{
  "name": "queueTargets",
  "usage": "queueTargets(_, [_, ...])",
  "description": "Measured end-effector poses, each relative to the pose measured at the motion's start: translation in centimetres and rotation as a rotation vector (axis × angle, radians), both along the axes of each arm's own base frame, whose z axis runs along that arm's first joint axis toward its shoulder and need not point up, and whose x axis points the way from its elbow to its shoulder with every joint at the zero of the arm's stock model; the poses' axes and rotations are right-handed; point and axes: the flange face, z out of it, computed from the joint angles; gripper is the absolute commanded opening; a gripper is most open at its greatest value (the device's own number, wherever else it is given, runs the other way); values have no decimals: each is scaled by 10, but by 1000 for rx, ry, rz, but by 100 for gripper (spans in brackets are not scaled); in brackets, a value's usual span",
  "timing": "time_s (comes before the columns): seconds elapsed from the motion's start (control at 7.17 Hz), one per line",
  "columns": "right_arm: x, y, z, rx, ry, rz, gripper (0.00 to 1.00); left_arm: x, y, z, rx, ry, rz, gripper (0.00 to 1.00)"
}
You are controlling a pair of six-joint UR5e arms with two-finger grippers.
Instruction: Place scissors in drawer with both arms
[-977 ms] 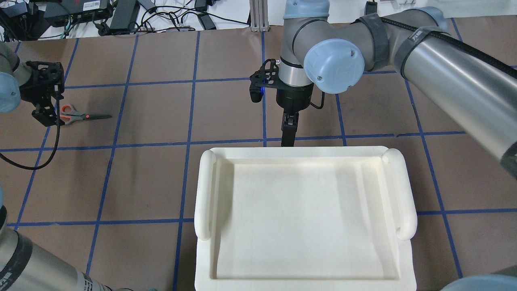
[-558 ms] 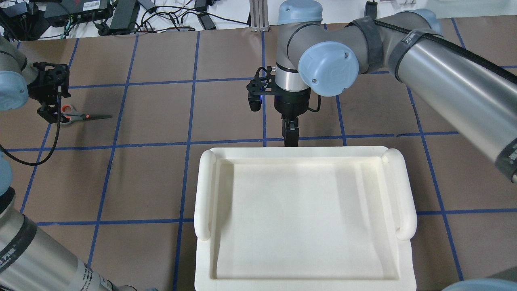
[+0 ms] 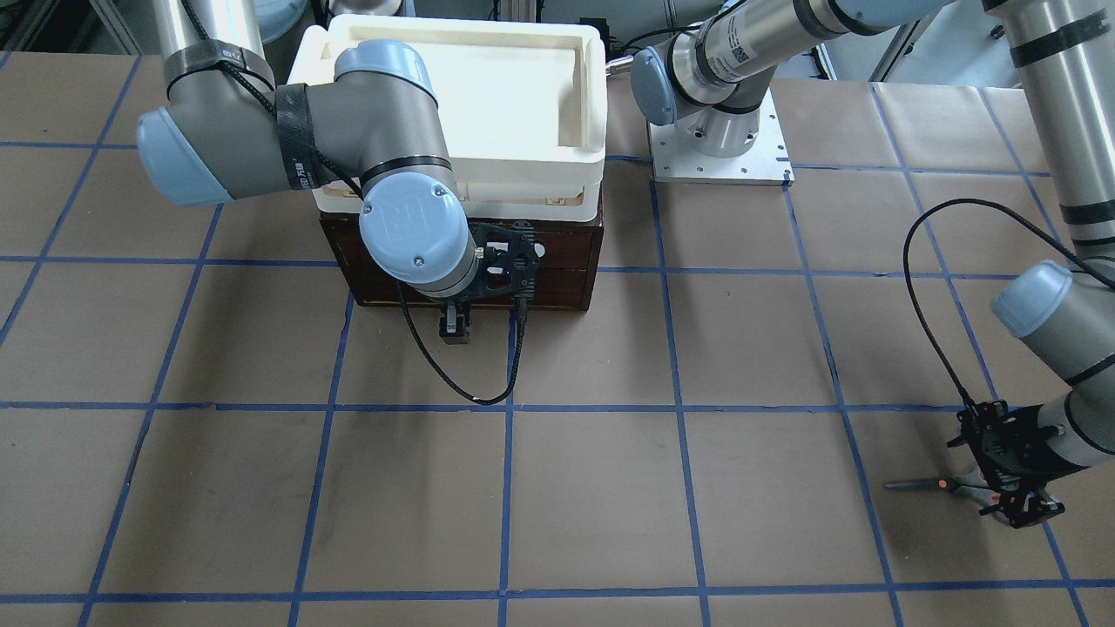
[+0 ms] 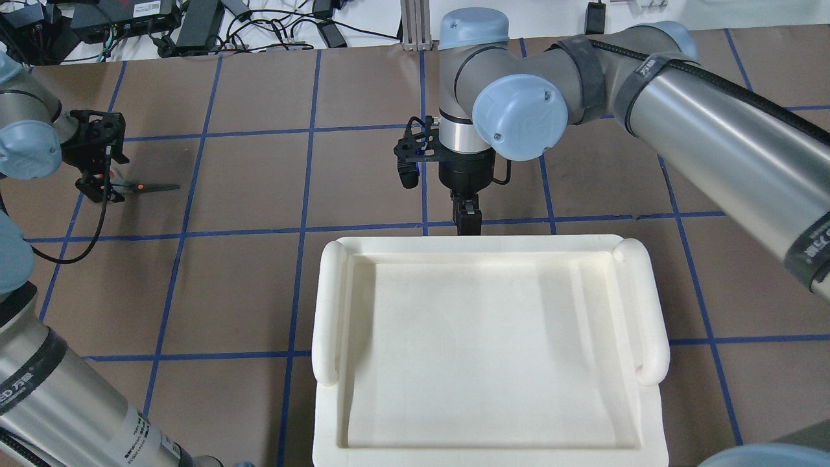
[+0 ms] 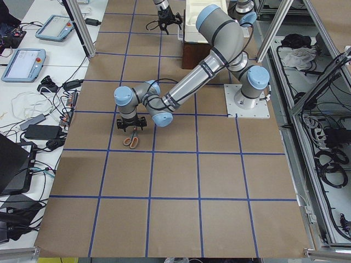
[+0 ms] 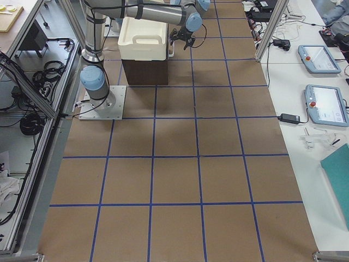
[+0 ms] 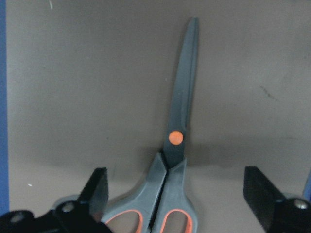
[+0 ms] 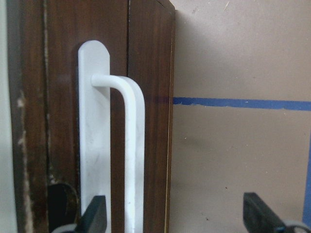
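Brown paper table (image 3: 566, 488): at 4 o'clock in the front-facing view the scissors (image 7: 175, 160) lie flat, blades closed, not gripped. Left gripper (image 7: 178, 187) hangs over the handles, fingers apart. Farther, at 11 o'clock, the drawer (image 8: 146, 73) appears shut beneath a white tray (image 3: 523, 170). Right gripper (image 8: 176, 213), fingers spread, stands at its handle (image 8: 131, 145). Judgement: grasp, opening and placement all outstanding.

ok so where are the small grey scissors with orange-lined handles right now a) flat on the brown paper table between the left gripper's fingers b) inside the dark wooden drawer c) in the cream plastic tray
a: the left wrist view shows the small grey scissors lying on the brown paper table, open fingers of the left gripper either side.
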Motion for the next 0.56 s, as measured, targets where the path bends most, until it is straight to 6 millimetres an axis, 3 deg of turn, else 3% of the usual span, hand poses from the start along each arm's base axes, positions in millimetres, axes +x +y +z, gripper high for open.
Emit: queueTargets(0.56, [1,-1,-10,25,6,0,100,5,-7,-12,10,-5,-58,92])
